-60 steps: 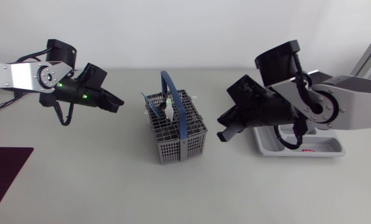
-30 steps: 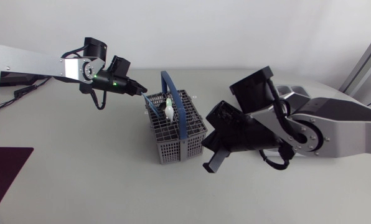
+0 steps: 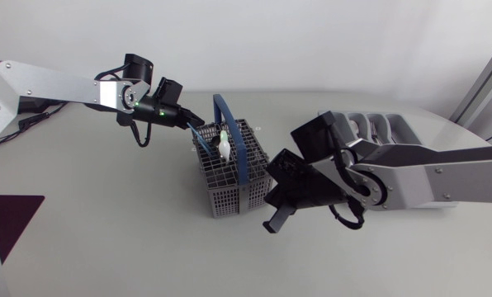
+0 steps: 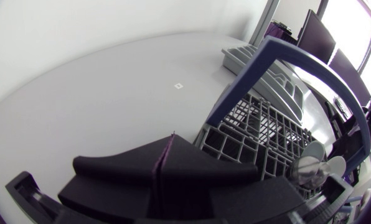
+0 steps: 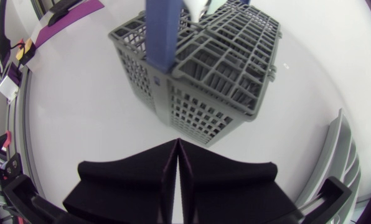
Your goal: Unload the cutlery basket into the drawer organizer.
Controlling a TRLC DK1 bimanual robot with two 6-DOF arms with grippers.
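The grey cutlery basket (image 3: 234,169) with its blue handle (image 3: 232,132) stands mid-table, several pieces of cutlery (image 3: 223,147) upright in its back-left cells. My left gripper (image 3: 195,122) is shut and empty, its tip at the basket's back-left corner. In the left wrist view the shut fingers (image 4: 167,152) point at the basket (image 4: 260,130), close to the utensil ends (image 4: 310,165). My right gripper (image 3: 272,221) is shut and empty, just off the basket's front-right corner. The right wrist view shows the basket (image 5: 204,68) a little ahead of its fingertips (image 5: 178,155). The drawer organizer (image 3: 386,128) lies back right, partly behind my right arm.
A dark purple mat (image 3: 7,219) lies at the table's front-left edge. The organizer's rim (image 5: 332,155) shows beside my right gripper. Open tabletop surrounds the basket in front and to the left.
My left arm swung right to the basket's back-left corner. My right arm came down beside the basket's front-right corner. Both grippers closed.
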